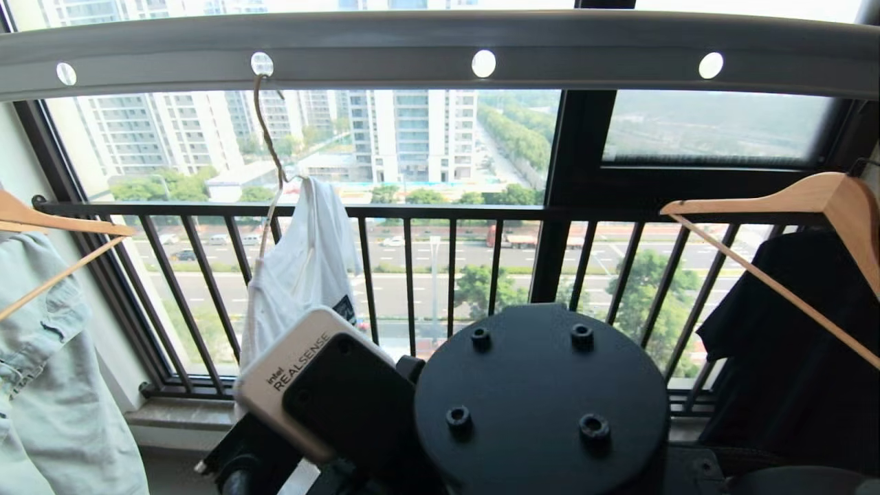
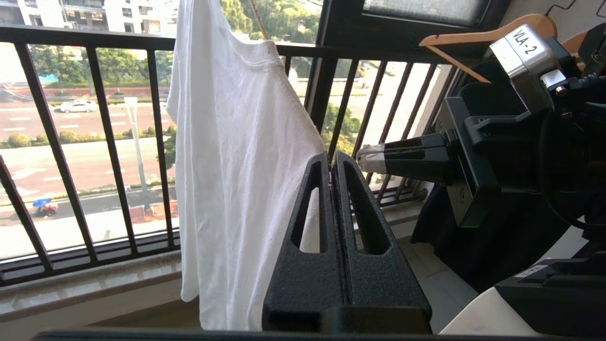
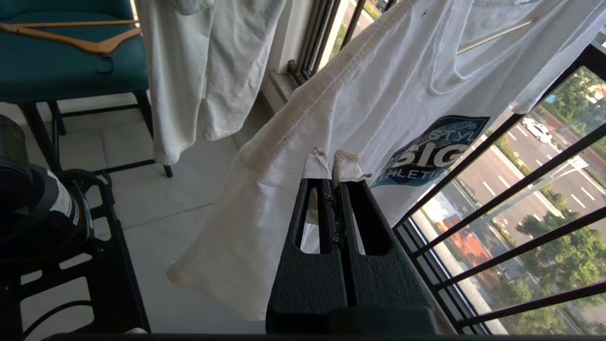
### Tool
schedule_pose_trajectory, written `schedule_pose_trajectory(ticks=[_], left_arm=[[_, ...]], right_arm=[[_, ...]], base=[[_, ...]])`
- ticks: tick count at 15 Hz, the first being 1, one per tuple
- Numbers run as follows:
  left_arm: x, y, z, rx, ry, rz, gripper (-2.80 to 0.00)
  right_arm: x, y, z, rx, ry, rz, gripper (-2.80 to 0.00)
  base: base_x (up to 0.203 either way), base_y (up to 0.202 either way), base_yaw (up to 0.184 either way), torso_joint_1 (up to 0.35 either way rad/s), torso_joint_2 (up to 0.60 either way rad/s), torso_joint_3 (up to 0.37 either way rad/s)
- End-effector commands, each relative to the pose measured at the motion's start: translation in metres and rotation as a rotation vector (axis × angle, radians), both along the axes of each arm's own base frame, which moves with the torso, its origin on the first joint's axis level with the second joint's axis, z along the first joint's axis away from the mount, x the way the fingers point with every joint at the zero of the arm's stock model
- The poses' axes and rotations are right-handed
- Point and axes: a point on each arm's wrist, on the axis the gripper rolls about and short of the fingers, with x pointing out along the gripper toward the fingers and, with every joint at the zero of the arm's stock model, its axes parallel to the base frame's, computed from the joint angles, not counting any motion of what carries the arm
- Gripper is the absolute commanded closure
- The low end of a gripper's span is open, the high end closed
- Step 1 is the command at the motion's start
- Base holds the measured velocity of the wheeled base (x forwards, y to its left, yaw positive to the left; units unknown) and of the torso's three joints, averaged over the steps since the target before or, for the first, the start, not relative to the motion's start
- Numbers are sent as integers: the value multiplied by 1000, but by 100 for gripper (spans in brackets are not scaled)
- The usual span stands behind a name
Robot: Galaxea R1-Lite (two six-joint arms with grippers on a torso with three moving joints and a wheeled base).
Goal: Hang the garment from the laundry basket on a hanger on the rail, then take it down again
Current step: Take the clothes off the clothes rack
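The garment (image 1: 302,275), a white T-shirt, hangs on the thin cream hanger (image 1: 269,148), whose hook sits in a hole of the grey rail (image 1: 440,41). Its blue chest graphic (image 3: 431,154) shows in the right wrist view. My left gripper (image 2: 330,161) is shut on the shirt's (image 2: 236,166) edge. My right gripper (image 3: 332,166), with white-taped tips, is shut with nothing in it, in front of the shirt's lower part (image 3: 303,142). It also shows as the right gripper (image 2: 367,158) beside the left fingers. The laundry basket is out of view.
A pale denim jacket (image 1: 41,357) hangs on a wooden hanger (image 1: 48,223) at the left. A black garment (image 1: 790,344) hangs on another wooden hanger (image 1: 811,199) at the right. Black window bars (image 1: 447,275) stand behind. A teal chair (image 3: 71,61) carries a wooden hanger (image 3: 71,35).
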Motion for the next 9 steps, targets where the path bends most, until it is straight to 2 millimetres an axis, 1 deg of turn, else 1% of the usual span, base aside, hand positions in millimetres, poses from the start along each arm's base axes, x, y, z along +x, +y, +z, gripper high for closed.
schedule_pose_trajectory(ticks=[1,3,5,7,9], left_arm=[[-5,-1,-1,-1,-18,12,0],[-9,-1,-3,-1,-34,14,0],[-16,-1,-10,-1,-52,12,0],[-18,-1,-17,0,-57,11,0],[-24,-1,-29,0,-70,8,0]], right_arm=[[-5,14,-9,-17,2,24,0],[-9,8,-1,-1,-8,5,0],[-13,-8,16,37,-30,-41,0],[-16,-34,27,54,-42,-81,0],[-7,-75,27,41,-52,-158,0]], base=[[0,0,0,0,0,0],[0,0,0,0,0,0],[0,0,0,0,0,0],[0,0,0,0,0,0],[0,0,0,0,0,0]])
